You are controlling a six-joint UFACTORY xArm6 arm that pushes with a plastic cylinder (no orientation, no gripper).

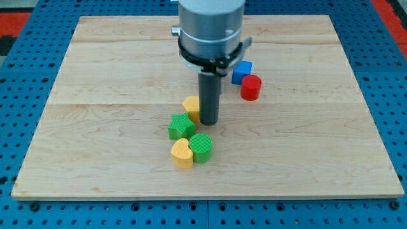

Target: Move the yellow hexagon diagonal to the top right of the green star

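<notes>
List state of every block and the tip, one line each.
yellow hexagon: flat, tip against its right side, just above green star
green star: flat
yellow heart: touching green cylinder
green cylinder: upright
blue cube: touching red cylinder
red cylinder: upright
my tip: on board

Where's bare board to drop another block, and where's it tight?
Free: the view's left half, the strip along the view's bottom, and everything right of the red cylinder and blue cube. Crowded: centre, where my tip sits against the yellow hexagon, above the green star, yellow heart and green block.
</notes>
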